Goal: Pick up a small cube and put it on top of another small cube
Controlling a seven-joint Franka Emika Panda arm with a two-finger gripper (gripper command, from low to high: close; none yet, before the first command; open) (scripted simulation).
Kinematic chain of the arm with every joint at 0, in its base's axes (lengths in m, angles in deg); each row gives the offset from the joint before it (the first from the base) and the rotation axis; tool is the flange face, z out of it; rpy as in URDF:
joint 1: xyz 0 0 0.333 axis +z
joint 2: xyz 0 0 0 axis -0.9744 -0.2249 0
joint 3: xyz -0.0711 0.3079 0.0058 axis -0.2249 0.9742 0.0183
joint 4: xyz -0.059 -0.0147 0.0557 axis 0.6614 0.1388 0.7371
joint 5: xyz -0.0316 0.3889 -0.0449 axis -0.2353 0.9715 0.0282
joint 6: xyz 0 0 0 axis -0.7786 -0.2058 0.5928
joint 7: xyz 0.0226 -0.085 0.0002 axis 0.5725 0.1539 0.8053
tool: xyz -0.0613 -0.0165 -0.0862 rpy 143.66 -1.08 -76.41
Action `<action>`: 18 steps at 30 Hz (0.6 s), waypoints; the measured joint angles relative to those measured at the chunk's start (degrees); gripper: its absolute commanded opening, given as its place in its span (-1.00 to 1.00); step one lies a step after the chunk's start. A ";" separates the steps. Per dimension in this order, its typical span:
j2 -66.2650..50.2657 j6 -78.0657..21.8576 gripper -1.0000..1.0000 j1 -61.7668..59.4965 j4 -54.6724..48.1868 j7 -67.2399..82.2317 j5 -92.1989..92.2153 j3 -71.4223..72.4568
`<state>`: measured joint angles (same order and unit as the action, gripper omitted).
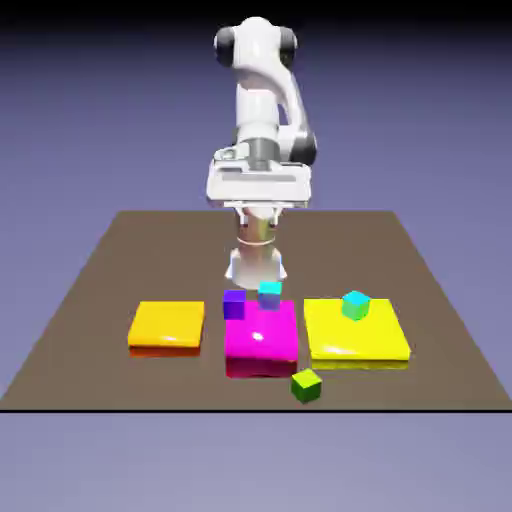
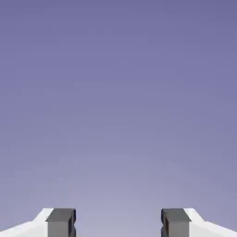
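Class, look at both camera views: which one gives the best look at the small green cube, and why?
The exterior view shows it best: the small green cube sits alone on the bare table, nearer the camera than the magenta pad. The hand view shows only backdrop between the open gripper's fingertips, no cube at all.

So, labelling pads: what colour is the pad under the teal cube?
Yellow pad, under the teal cube; exterior view.

Teal cube (image 1: 355, 304) on right pad (image 1: 356, 330)
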<state>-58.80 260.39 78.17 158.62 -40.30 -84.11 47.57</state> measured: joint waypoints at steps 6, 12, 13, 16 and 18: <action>-12.46 -7.32 0.00 2.38 -7.67 2.69 -1.13 0.37; -24.92 -14.64 0.00 4.83 -15.34 5.39 -2.26 0.73; -26.99 -15.86 0.00 5.37 -16.62 5.83 -2.45 0.79; -33.22 -19.52 0.00 6.46 -20.45 7.18 -3.01 0.98; -37.38 -21.96 0.00 7.17 -23.01 8.08 -3.39 1.10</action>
<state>-96.18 238.43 85.34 135.61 -32.22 -87.50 48.67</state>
